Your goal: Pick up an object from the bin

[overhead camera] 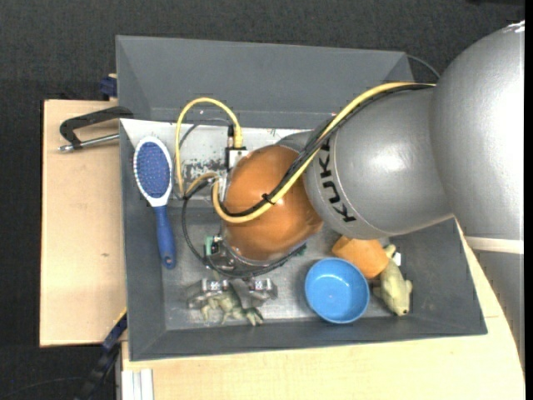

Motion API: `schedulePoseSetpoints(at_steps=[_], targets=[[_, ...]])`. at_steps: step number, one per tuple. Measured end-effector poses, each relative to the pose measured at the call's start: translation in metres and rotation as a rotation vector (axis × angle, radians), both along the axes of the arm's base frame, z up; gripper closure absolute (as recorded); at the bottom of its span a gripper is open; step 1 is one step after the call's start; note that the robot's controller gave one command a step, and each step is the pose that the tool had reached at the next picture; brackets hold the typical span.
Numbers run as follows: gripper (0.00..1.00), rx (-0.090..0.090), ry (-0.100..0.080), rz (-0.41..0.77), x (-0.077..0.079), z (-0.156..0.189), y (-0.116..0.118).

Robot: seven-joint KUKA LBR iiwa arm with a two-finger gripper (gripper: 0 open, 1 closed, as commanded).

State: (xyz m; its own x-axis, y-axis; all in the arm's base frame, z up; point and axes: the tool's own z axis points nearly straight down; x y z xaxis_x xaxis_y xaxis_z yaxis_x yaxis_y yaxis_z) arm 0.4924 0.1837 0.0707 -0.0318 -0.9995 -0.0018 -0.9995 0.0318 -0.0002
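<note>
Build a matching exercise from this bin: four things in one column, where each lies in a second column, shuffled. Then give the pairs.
Things
1. blue hairbrush
2. blue bowl
3. yellowish toy
4. grey-green toy figure

Places
A. just under the tool, by the lower wall of the bin
B. along the left wall, bristle head up, handle down
C. lower right, beside the orange thing
D. lower middle, opening upward, left of the yellowish toy

Pairs: 1-B, 2-D, 3-C, 4-A
</note>
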Motion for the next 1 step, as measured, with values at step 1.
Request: schedulePoseSetpoints(at_steps=[1], targets=[[1.0, 0.001, -0.002, 0.0, 0.0005, 0.0006, 0.0005]])
